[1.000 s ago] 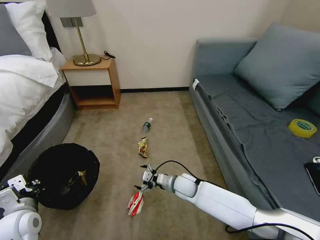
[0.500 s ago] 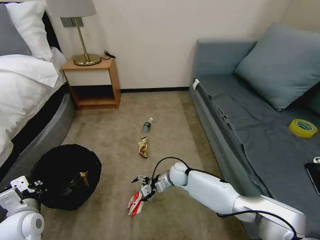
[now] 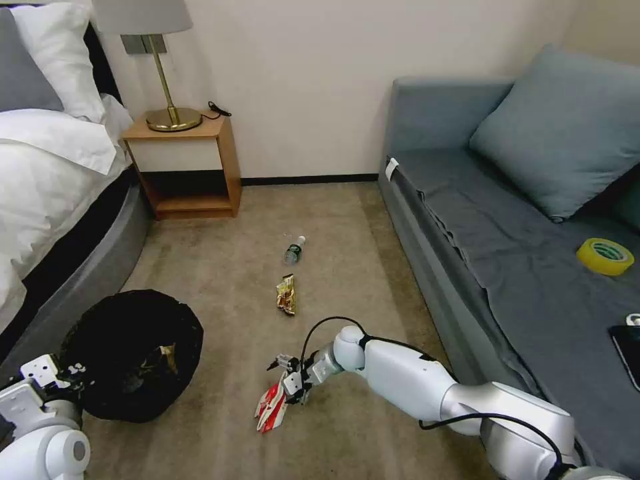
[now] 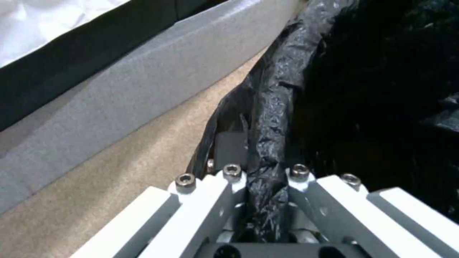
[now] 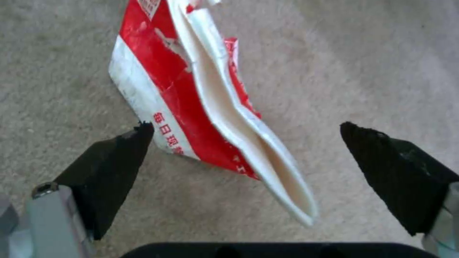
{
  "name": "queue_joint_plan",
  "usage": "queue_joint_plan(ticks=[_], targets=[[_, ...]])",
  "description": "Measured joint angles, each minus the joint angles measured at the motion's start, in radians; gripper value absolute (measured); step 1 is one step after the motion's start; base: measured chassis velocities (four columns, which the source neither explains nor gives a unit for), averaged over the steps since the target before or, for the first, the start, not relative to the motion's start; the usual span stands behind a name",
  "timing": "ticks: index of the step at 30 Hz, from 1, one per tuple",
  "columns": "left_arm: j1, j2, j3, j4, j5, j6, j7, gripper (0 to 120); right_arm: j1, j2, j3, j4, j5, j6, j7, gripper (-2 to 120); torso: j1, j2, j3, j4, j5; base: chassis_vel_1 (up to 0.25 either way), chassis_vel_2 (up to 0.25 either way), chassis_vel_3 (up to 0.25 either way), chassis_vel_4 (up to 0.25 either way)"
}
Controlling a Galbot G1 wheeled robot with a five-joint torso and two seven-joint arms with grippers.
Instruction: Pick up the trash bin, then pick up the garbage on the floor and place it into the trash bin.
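The trash bin, lined with a crinkly black bag, is at the lower left beside the bed. My left gripper is shut on its rim, and the left wrist view shows the left gripper pinching the bag-covered edge. A brownish crumpled piece lies inside the bin. On the carpet lie the garbage items: a red-and-white crushed carton, a gold-brown snack wrapper and a small clear bottle. My right gripper is open just above the carton, one black fingertip on each side.
A bed runs along the left, with a wooden nightstand and brass lamp at the wall. A grey sofa lines the right side and carries a yellow tape roll. Open carpet runs between them.
My right arm has bent down and its open gripper has dropped left onto the carton. The bin in my left gripper has barely shifted.
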State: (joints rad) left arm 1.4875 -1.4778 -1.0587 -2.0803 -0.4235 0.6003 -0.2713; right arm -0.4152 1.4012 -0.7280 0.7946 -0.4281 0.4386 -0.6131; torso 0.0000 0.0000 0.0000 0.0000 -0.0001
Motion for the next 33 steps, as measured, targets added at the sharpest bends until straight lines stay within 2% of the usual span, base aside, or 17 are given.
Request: queue_joint_plan(ticks=[5,8,9,12,14,17,18,21,23,28,33], targets=[[0.003,0.0,-0.001,0.0,-0.001,-0.003,0.0,2,-0.006,0.018,-0.001,-0.027,-0.001,0.001,0.014,87,0.0,0.0,0.0,0.0,0.0,0.0,0.0,0.0,0.0],[0.006,0.0,-0.004,-0.002,-0.003,-0.005,0.0,2,-0.012,0.026,-0.001,-0.04,-0.001,0.001,0.016,76,0.0,0.0,0.0,0.0001,0.0,0.0,0.0,0.0,0.0],[0.006,0.0,-0.004,-0.002,-0.003,-0.005,0.0,2,-0.012,0.026,-0.001,-0.04,-0.001,0.001,0.016,76,0.0,0.0,0.0,0.0001,0.0,0.0,0.0,0.0,0.0],[0.011,0.002,-0.008,-0.005,-0.005,-0.009,0.001,2,-0.022,0.028,0.001,-0.045,0.002,0.001,0.024,59,0.0,0.0,0.0,0.0,0.0001,0.0,0.0,0.0,0.0],[0.013,0.002,-0.008,-0.006,-0.005,-0.009,0.001,2,-0.024,0.028,0.001,-0.046,0.002,0.001,0.027,56,0.0,0.0,0.0,0.0001,0.0001,0.0,0.0,0.0,0.0],[0.016,-0.001,-0.008,-0.009,-0.005,-0.011,0.001,2,-0.031,0.026,0.003,-0.046,0.003,0.0,0.036,42,0.0,0.0,0.0,0.0,0.0001,0.0,0.0,0.0,0.0],[0.016,-0.001,-0.008,-0.009,-0.005,-0.011,0.001,2,-0.031,0.026,0.003,-0.046,0.003,0.0,0.036,42,0.0,0.0,0.0,0.0,0.0001,0.0,0.0,0.0,0.0],[0.018,-0.004,-0.007,-0.011,-0.004,-0.012,0.001,2,-0.038,0.02,0.005,-0.042,0.005,0.001,0.038,27,0.0,0.0,0.0,0.0001,0.0,0.0,0.0,0.0,0.0],[0.018,-0.004,-0.007,-0.011,-0.004,-0.012,0.001,2,-0.039,0.019,0.006,-0.039,0.007,0.001,0.038,23,0.0,0.0,0.0,0.0,0.0,0.0,0.0,0.0,0.0],[0.019,-0.005,-0.005,-0.013,-0.004,-0.012,0.001,2,-0.041,0.008,0.011,-0.018,0.034,-0.001,0.042,1,0.0,0.0,0.0,0.0001,0.0001,0.0,0.0,0.0,0.0],[0.02,-0.004,-0.005,-0.013,-0.004,-0.014,0.001,2,-0.044,-0.009,0.014,0.022,0.086,-0.024,0.052,0,0.0,0.0,0.0,0.0001,0.0001,0.0,0.0,0.0,0.0]])
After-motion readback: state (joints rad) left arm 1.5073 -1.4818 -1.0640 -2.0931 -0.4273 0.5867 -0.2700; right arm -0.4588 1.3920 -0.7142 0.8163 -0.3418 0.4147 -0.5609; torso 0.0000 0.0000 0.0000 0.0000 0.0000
